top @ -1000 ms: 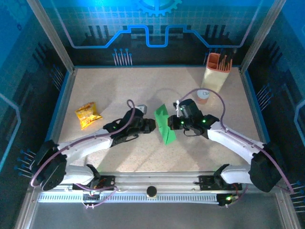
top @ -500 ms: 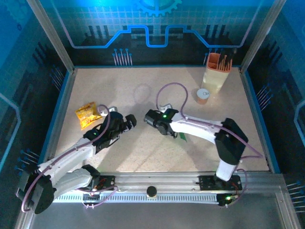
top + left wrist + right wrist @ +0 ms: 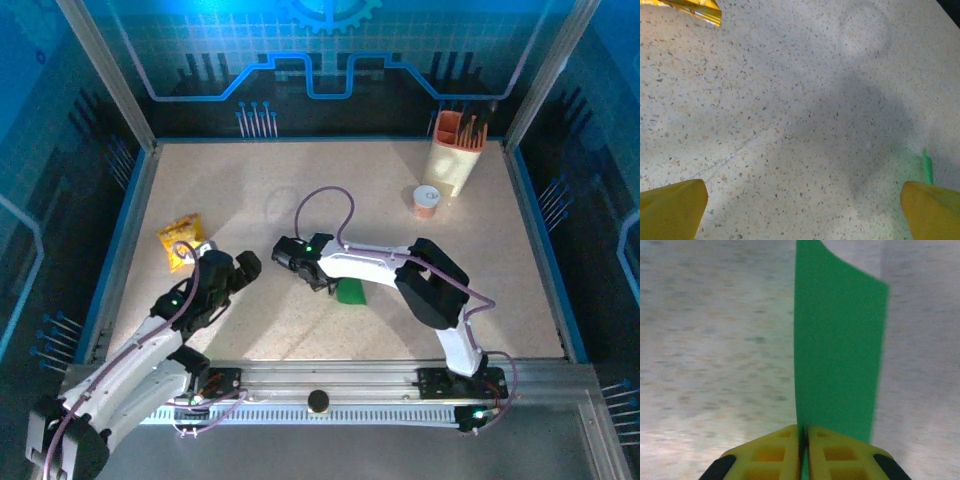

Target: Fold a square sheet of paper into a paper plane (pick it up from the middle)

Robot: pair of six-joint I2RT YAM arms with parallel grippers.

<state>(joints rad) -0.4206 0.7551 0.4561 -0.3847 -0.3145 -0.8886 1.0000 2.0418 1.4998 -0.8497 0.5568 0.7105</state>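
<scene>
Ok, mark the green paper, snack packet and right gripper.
green paper (image 3: pixel 840 350), right wrist view, middle of its flat face.
snack packet (image 3: pixel 181 241), top view, centre of the packet.
right gripper (image 3: pixel 803 432), right wrist view, between the fingertips.

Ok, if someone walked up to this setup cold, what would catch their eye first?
The bright-green paper, near the middle of the table, pinched between the closed yellow fingers of the right tool. Then the yellow-orange snack packet at the table's left, just beyond the left tool, which hangs wide open.
</scene>
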